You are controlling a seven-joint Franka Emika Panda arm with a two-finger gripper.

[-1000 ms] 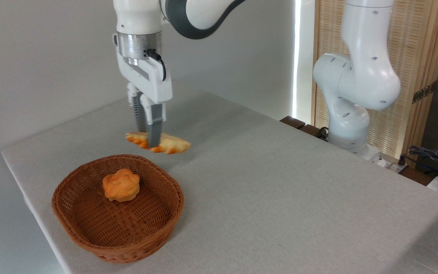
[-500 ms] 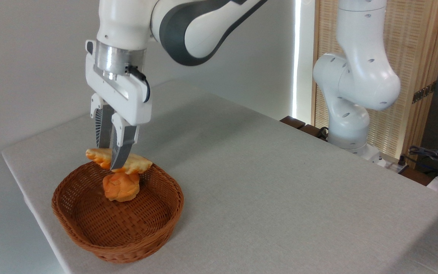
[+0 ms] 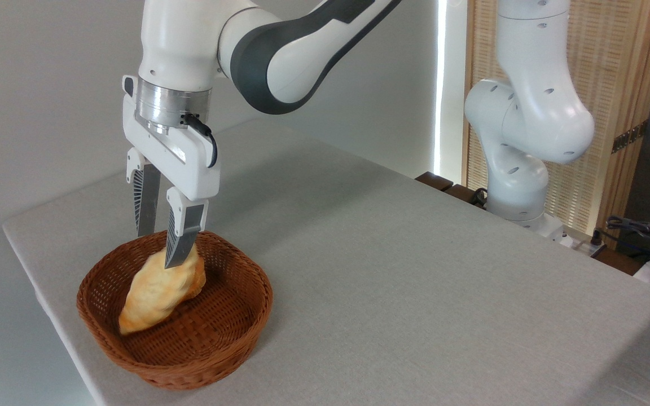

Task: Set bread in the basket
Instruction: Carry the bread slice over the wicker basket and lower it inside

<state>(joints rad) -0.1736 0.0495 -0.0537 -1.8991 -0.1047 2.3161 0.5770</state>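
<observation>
One basket [image 3: 212, 344] sits nearest you on the surface [image 3: 392, 270], and the bread [image 3: 156, 290] lies tilted and blurred inside it, apparently dropping. Just behind, your hand [image 3: 158, 248] hangs spread; lift straight up, clear of the rim.

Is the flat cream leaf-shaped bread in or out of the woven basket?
In: the bread lies tilted inside the basket, below the open gripper.

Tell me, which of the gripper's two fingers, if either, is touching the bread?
Neither: the nearer finger's tip only overlaps the bread in the view, while the farther finger stands clear.
</observation>
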